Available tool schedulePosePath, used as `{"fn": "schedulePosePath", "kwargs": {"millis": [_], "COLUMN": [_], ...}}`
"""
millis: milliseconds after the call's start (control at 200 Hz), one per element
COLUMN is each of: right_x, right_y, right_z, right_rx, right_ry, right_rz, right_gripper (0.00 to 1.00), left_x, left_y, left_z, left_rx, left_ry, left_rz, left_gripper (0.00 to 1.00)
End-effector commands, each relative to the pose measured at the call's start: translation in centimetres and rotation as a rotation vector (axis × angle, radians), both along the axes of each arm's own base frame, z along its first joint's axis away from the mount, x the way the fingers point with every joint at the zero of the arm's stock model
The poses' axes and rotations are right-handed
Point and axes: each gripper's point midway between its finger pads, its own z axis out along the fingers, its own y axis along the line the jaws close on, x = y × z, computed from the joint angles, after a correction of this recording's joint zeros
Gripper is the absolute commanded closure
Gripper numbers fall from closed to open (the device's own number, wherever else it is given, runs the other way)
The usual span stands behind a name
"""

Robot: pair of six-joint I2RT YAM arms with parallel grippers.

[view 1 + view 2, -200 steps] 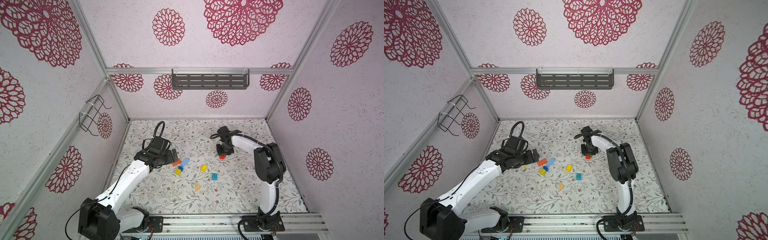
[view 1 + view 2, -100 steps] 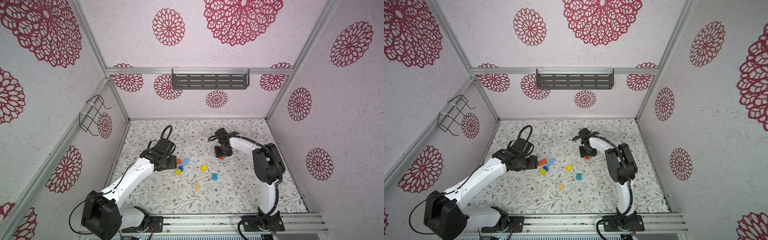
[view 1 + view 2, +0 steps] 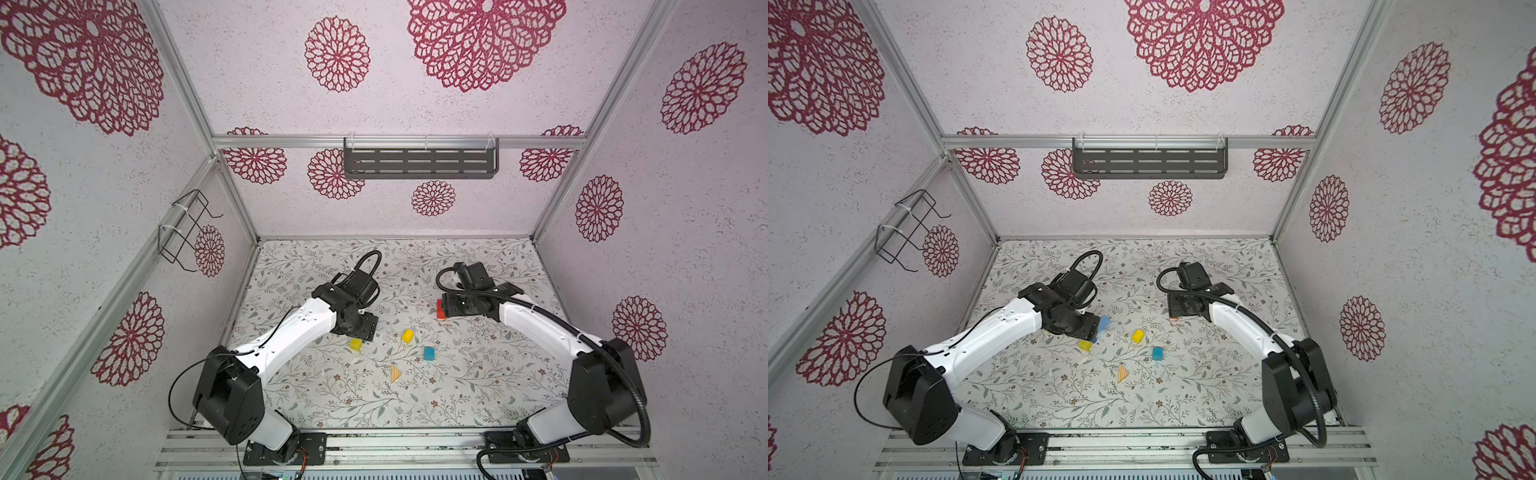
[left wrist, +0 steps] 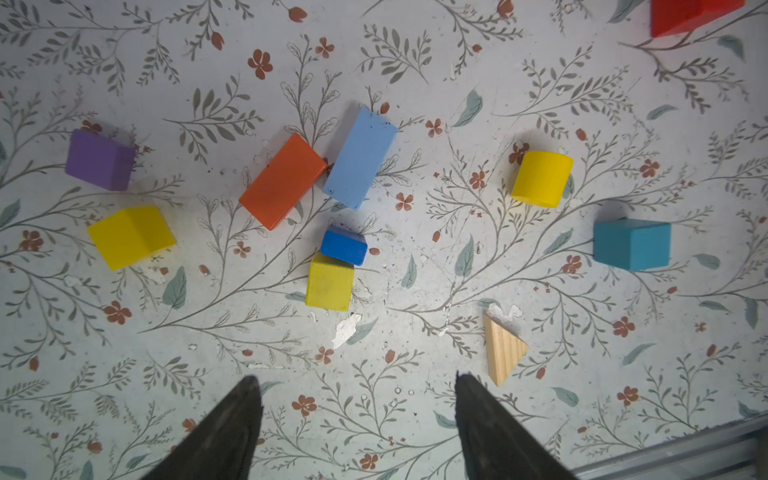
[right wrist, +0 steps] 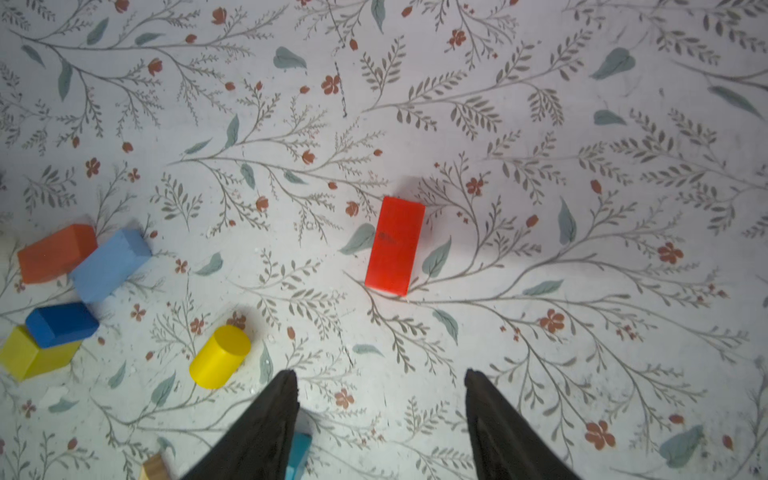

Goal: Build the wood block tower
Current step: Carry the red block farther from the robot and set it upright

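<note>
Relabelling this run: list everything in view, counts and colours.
red brick: 1, red, flat, apart from the rest
light blue brick: 1, light blue, flat
orange brick: 1, orange, touching it
yellow cubes: 2, yellow, apart
dark blue block: 1, dark blue, touching one yellow cube
yellow cylinder: 1, yellow, table
teal cube: 1, teal, table
purple block: 1, purple, table
wedge: 1, bare wood, table
shelf: 1, grey, back wall
wire rack: 1, black, left wall
left gripper: open, empty, near orange brick
right gripper: open, empty, by red brick
</note>
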Motion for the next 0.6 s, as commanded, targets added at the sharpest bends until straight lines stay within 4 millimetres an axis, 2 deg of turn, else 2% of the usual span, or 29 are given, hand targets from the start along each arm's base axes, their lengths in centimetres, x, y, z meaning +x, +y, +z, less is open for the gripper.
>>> {"fn": "schedulePosePath", "kwargs": {"millis": [0, 95, 240, 390, 595], "right_x": [-0.7, -1.9, -2.8, -3.1, -3.0], "right_y": [-0.5, -1.2, -2.1, -2.3, -2.0], "right_z": [1.7, 2.4, 3.3, 4.0, 3.3], "right_rx": [0.063, 0.070, 0.072, 0.097, 0.114], "right_ry": [-0.068, -0.094, -0.120, -0.157, -0.141], "right_rz": [-0.004, 0.001, 0.005, 0.006, 0.016], "right_gripper": [0.24, 0.20, 0.19, 0.21, 0.22], "left_x": [0.3, 0.7, 1.1, 1.4, 1.1], "left_y": [0.4, 0.3, -0.1, 0.4, 0.6], "left_z": [-0.5, -1.5, -3.2, -5.0, -6.6], "left_rx": [0.052, 0.076, 0.091, 0.150, 0.171], "left_ry": [0.013, 0.028, 0.055, 0.082, 0.114], "left_rz": [-0.030, -0.033, -0.034, -0.038, -0.064], "left_gripper": [0.23, 0.23, 0.25, 0.38, 0.37]}}
